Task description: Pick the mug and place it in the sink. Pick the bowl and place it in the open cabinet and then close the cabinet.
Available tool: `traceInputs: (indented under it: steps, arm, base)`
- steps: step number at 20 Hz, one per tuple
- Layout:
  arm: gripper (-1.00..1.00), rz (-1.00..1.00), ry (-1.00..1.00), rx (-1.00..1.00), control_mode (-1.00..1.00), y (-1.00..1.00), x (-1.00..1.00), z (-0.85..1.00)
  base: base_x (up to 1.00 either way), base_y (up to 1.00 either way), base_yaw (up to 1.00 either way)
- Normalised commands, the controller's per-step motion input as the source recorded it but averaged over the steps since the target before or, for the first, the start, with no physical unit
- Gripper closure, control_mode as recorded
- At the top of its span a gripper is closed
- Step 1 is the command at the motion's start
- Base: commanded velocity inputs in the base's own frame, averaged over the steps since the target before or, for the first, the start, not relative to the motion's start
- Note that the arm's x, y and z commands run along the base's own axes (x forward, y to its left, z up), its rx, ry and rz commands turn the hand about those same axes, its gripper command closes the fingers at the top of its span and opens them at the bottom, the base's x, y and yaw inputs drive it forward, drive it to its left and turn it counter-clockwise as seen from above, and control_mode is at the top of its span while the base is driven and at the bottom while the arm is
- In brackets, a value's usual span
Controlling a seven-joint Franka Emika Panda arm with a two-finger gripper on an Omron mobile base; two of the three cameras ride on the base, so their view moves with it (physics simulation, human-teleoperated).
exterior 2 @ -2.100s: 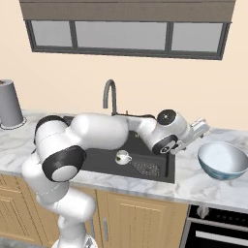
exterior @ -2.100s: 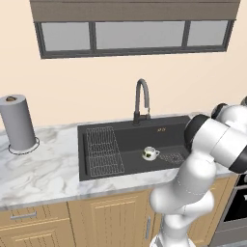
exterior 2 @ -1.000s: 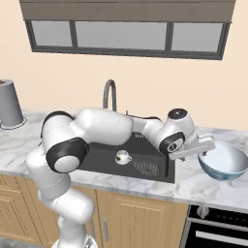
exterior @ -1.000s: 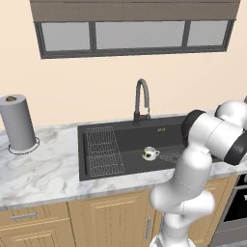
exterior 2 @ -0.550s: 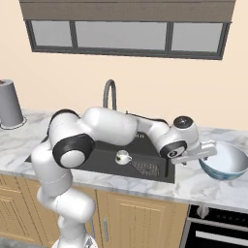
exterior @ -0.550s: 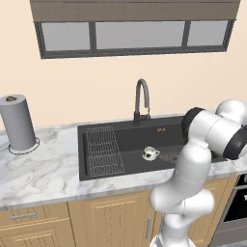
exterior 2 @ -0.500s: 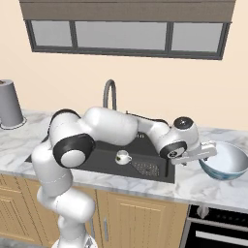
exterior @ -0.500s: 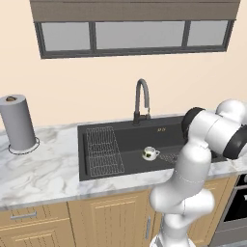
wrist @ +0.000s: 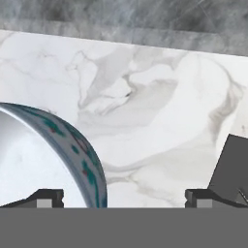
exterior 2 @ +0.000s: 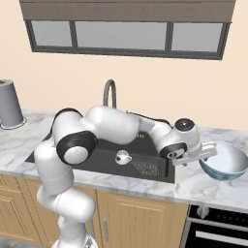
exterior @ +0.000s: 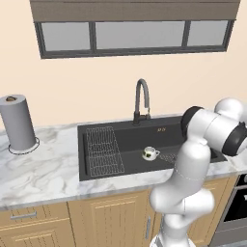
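The small white mug (exterior: 149,153) (exterior 2: 122,157) stands upright on the floor of the black sink (exterior: 120,140) (exterior 2: 97,157), near the drain grate. The white bowl (exterior 2: 224,162) with blue patterning rests on the marble counter right of the sink. My gripper (exterior 2: 206,154) sits at the bowl's left rim. In the hand view the gripper (wrist: 123,197) is open. The bowl's rim (wrist: 89,164) lies between the fingertips, one over the bowl's inside and one over the counter. The cabinet is below the counter.
A dark curved faucet (exterior: 141,99) (exterior 2: 110,92) rises behind the sink. A grey paper-towel roll (exterior: 19,123) (exterior 2: 9,104) stands on the counter's far left. An oven front (exterior 2: 218,225) sits below the bowl's side of the counter. A window runs along the wall.
My arm has swung right from over the sink to the bowl, and the gripper has come down at its left rim. The mug has stayed put.
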Motion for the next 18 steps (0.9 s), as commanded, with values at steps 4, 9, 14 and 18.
traceInputs:
  steps: [4,9,14,18]
  arm:
    - [-1.0,0.03,0.01,0.03,-1.0,-0.21,0.15,-0.01]
    - [-1.0,0.05,0.03,0.06,-1.0,-0.25,0.27,-0.06]
    - [-1.0,0.05,0.04,0.07,-1.0,-0.31,0.29,-0.09]
    - [-1.0,0.04,0.0,0.08,-1.0,-0.33,0.18,-0.18]
  base:
    - [0.0,0.0,0.0]
    - [0.0,0.0,0.0]
    - [0.0,0.0,0.0]
    - [0.0,0.0,0.0]
